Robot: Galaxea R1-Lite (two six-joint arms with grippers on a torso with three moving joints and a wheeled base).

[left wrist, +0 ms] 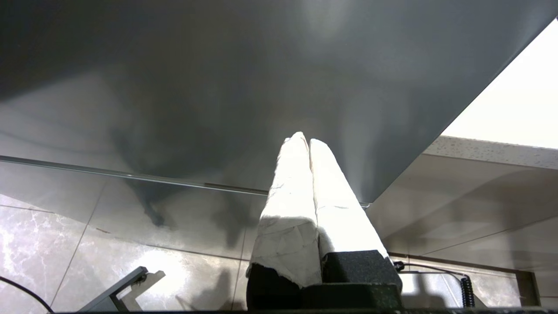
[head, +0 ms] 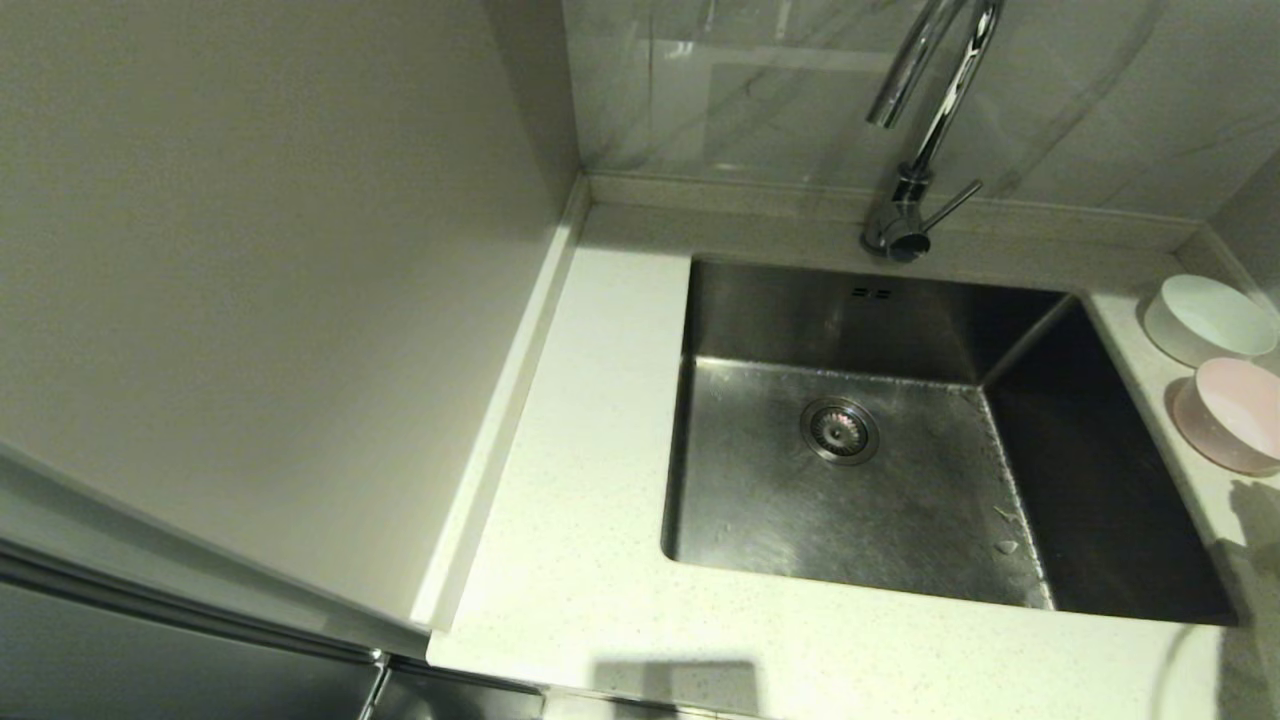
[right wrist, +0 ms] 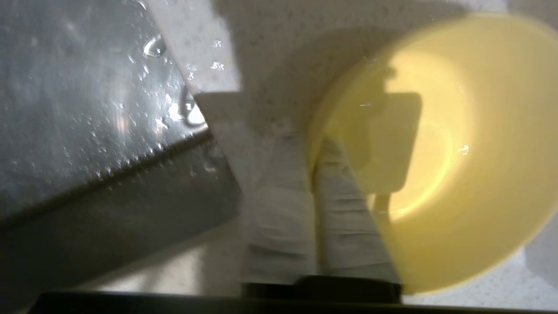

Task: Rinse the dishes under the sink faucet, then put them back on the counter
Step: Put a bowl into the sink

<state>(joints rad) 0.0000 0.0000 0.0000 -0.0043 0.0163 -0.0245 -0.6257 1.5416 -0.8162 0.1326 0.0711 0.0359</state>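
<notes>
**Yellow-green bowl gripped at the sink's edge**

We see the right gripper (right wrist: 311,144) with its jaws closed on the rim of the yellow-green bowl (right wrist: 457,144), one finger inside and one outside, over the counter (right wrist: 270,39) just beside the wet sink (right wrist: 87,100). The white bowl (head: 1208,318) and pink bowl (head: 1232,412) sit touching on the counter at the robot's right. The faucet (head: 920,120) stands behind the basin. The left gripper (left wrist: 308,141) is held in front of the counter, fingers pressed together and empty.
</notes>
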